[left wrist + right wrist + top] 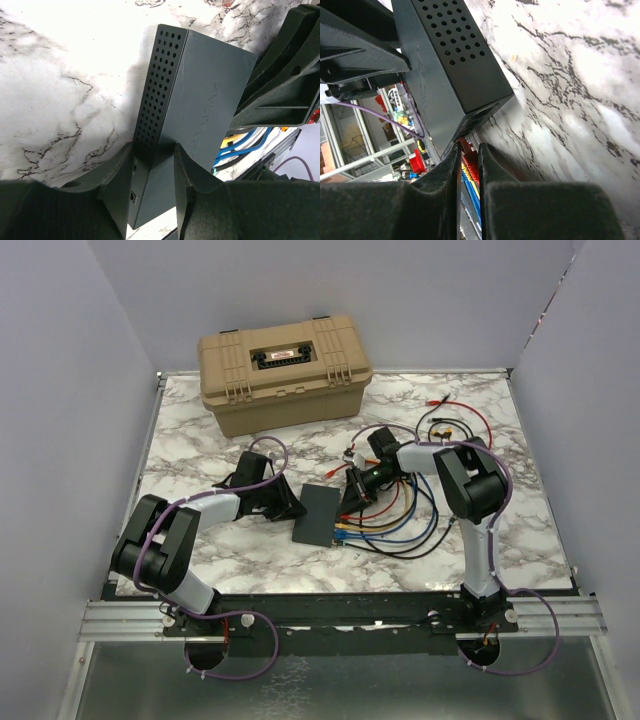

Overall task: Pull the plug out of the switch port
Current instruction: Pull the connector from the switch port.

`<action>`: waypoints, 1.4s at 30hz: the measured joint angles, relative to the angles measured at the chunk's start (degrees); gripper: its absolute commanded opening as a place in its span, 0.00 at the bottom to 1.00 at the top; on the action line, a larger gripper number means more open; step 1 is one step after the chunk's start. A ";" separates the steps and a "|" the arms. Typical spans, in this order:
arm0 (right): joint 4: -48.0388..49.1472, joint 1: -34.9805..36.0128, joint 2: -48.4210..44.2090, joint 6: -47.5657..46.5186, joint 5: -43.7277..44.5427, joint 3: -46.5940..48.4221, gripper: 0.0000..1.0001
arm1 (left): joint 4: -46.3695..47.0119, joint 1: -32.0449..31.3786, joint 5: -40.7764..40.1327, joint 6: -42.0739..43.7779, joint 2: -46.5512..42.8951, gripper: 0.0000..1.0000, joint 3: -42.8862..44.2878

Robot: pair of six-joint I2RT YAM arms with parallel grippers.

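The switch lies flat in the middle of the table, between the two arms, with its port edge turned toward the right arm. The left claw is clamped on the end of the switch away from the ports. The right claw has its fingers drawn almost together on what looks like a red plug at the port edge.

The likeliest trouble, as I judge it, is the plug's catch holding fast, so that a pull drags the whole switch out of the left claw's hold. The right claw's bite is also narrow (the neighbouring plugs crowd right against it), so it could slip off or tug a neighbour. The tangled cables could snag too.

Counted:
- One switch.
- One tan toolbox at the far edge.
- Two claws.
- One bundle of cables in at least four colours: blue, red, yellow and black. How many are plugged in I cannot tell.
- A few loose leads lying apart at the far right.
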 measured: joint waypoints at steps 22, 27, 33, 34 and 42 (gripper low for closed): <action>0.94 0.39 -3.72 -0.81 5.03 -2.03 0.00 | 1.44 0.50 0.39 -1.16 -0.39 0.00 -1.05; 0.48 0.85 -4.92 -1.20 7.15 -2.14 0.00 | 1.44 0.50 0.39 -1.16 -0.42 0.00 -1.05; -0.13 0.96 -6.40 -1.73 9.62 -2.56 0.00 | 1.46 0.50 0.39 -1.16 -0.46 0.00 -1.05; -0.31 0.94 -6.64 -1.77 9.88 -2.64 0.00 | 1.46 0.50 0.39 -1.14 -0.46 0.00 -1.05; -4.90 -1.07 -7.72 -2.54 11.82 -4.39 0.00 | 1.73 0.50 0.35 -1.16 -0.79 0.00 -1.25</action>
